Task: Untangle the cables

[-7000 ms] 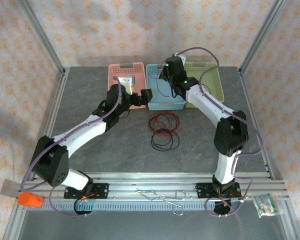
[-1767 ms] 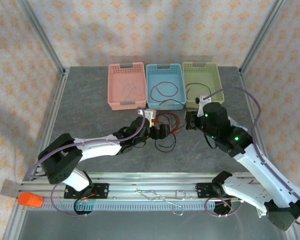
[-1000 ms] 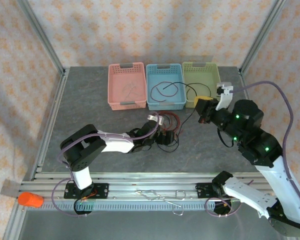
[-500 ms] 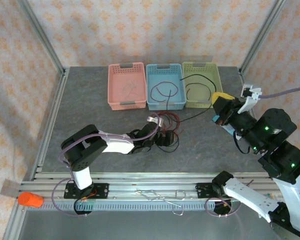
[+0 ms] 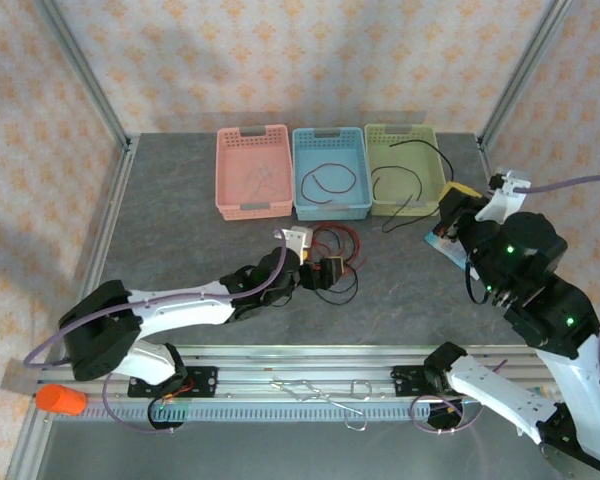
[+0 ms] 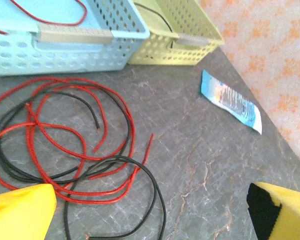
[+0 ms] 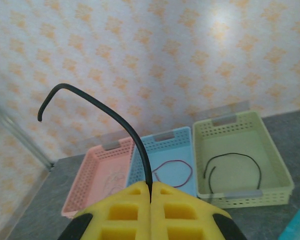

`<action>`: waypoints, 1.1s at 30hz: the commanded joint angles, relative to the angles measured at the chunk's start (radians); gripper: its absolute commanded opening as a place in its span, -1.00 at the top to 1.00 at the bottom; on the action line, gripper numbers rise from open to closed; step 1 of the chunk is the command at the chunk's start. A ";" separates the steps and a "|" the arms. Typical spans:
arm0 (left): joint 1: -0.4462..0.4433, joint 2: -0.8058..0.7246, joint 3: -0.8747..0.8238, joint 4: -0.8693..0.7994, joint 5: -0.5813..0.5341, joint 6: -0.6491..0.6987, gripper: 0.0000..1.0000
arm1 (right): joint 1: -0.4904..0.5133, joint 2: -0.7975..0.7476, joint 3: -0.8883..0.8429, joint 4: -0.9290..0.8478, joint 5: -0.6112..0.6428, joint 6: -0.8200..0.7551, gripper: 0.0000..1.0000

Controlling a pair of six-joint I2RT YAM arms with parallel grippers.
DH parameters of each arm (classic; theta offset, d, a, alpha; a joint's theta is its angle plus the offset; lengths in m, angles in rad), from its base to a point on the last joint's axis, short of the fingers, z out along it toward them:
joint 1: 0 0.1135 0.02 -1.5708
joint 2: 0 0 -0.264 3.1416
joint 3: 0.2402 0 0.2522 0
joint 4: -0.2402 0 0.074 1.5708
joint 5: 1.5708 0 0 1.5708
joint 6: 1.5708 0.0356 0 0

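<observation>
**A:** What changed? Quick.

**B:** The left gripper (image 5: 324,272) is low at the near edge of the tangle (image 6: 65,145) mid-table. Its jaws are spread wide with nothing between them. It's in about the same spot as a second ago, so the pile is untouched. The right gripper (image 7: 151,187) is the news. It was just right of the pile and is now lifted well off to the right, clenched on a black cable (image 7: 140,145).

**A:** Did the cable come free?

**B:** Looks it — one end arcs up in the air, and the left wrist view shows bare table right of the pile. I'd say one strand is out and probably bound for a basket.

**A:** Counts, left to right.

**B:** Three baskets. The pink basket (image 5: 250,210) has pale wire, strands too faint to count. The blue basket (image 5: 332,211) has one red cable (image 7: 173,161). The green basket (image 5: 401,130) has one black cable (image 7: 233,154). The tangle has red and black loops crossing — at least two black, and I can't split the reds. There's also one blue packet (image 6: 231,102).
</observation>
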 commanded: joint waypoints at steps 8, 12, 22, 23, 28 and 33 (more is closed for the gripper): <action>0.048 -0.171 0.031 -0.056 -0.081 0.050 -0.98 | 0.002 0.119 -0.020 0.080 0.154 0.012 1.00; 0.109 -0.185 0.067 -0.074 -0.024 0.035 -0.98 | -0.013 0.157 -0.031 0.122 0.159 -0.002 1.00; 0.210 -0.084 0.180 -0.069 0.100 0.021 -0.99 | -0.160 0.300 -0.027 0.249 0.065 -0.049 1.00; 0.220 -0.069 0.195 -0.072 0.107 0.021 -0.98 | -0.169 0.316 -0.020 0.255 0.058 -0.051 1.00; 0.247 0.036 0.297 -0.094 0.143 -0.003 -0.98 | -0.229 0.401 0.014 0.300 0.014 -0.056 1.00; 0.260 0.140 0.426 -0.126 0.181 0.040 -0.98 | -0.300 0.482 0.034 0.343 -0.037 -0.038 1.00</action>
